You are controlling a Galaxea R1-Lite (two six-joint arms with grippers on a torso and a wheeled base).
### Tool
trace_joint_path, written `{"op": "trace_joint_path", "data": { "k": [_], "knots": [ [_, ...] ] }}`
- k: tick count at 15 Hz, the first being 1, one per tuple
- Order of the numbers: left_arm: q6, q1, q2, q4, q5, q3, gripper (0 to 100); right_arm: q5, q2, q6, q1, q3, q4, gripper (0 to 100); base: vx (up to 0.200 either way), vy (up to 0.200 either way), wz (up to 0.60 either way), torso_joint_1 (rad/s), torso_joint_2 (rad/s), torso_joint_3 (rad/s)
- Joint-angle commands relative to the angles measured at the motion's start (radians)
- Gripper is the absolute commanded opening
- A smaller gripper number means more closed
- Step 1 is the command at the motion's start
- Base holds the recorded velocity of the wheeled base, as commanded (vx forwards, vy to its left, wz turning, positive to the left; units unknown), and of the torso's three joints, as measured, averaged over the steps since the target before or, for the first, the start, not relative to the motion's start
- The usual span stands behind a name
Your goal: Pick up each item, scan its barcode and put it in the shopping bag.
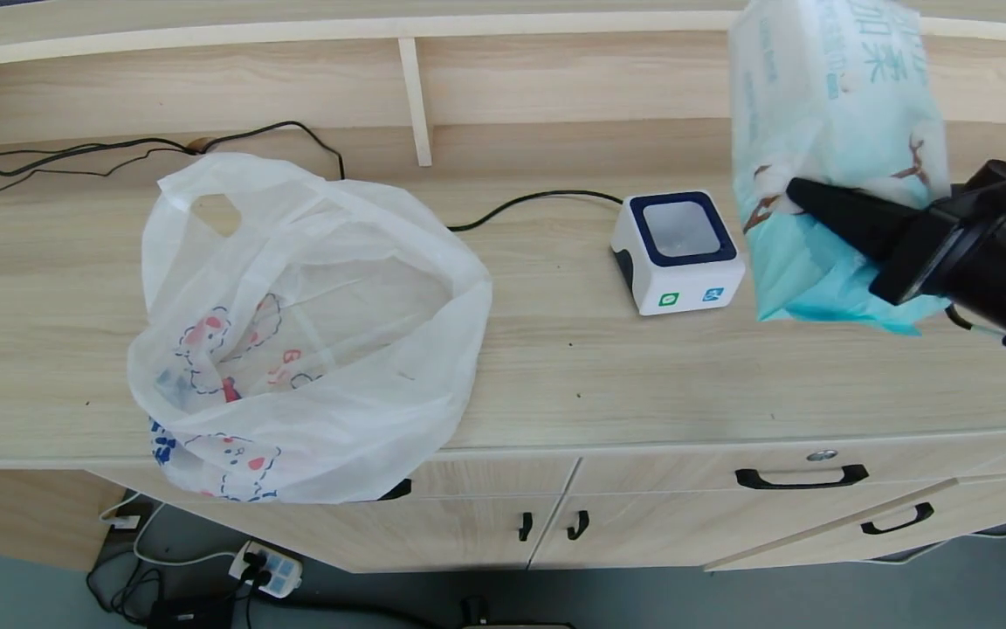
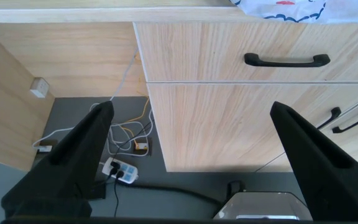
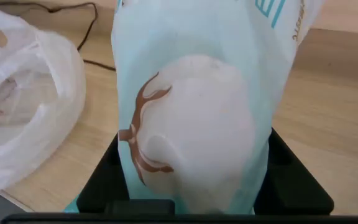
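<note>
My right gripper (image 1: pixel 795 196) is shut on a soft pale-blue and white tissue pack (image 1: pixel 826 131), holding it in the air to the right of the white and navy barcode scanner (image 1: pixel 676 252). Up close, the tissue pack (image 3: pixel 191 124) sits squeezed between the gripper's black fingers (image 3: pixel 101 183). A white plastic shopping bag (image 1: pixel 293 323) with cartoon prints lies open on the left of the wooden counter (image 1: pixel 643 376), hanging over the front edge. My left gripper (image 2: pixel 191 155) is open, hanging low in front of the cabinet drawers (image 2: pixel 241 62).
Black cables (image 1: pixel 119 153) run along the back of the counter, one leading to the scanner. A raised wooden shelf (image 1: pixel 416 87) stands behind. Drawers and doors with black handles (image 1: pixel 800 477) sit below the counter. A power strip (image 1: pixel 265 568) lies on the floor.
</note>
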Motion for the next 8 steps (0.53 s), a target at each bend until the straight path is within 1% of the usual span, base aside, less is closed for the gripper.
{"op": "trace_joint_path", "data": {
  "k": [1, 3, 4, 8],
  "knots": [
    [-0.001, 0.000, 0.000, -0.002, 0.000, 0.000, 100, -0.043, 0.050, -0.094, 0.076, 0.047, 0.011, 0, 0.000, 0.000, 0.00, 0.000, 0.00, 0.000],
    [-0.003, 0.000, 0.000, -0.002, 0.000, 0.000, 100, -0.066, 0.064, -0.205, 0.075, 0.026, 0.006, 0, 0.000, 0.000, 0.00, 0.000, 0.00, 0.000],
    [-0.004, 0.000, 0.000, -0.002, 0.000, 0.000, 100, -0.075, 0.062, -0.228, 0.075, 0.053, 0.006, 0, 0.000, 0.000, 0.00, 0.000, 0.00, 0.000],
    [-0.007, 0.000, 0.000, 0.000, 0.000, 0.000, 100, -0.095, 0.059, -0.228, 0.073, 0.130, 0.006, 0, 0.000, 0.000, 0.00, 0.000, 0.00, 0.000]
  ]
}}
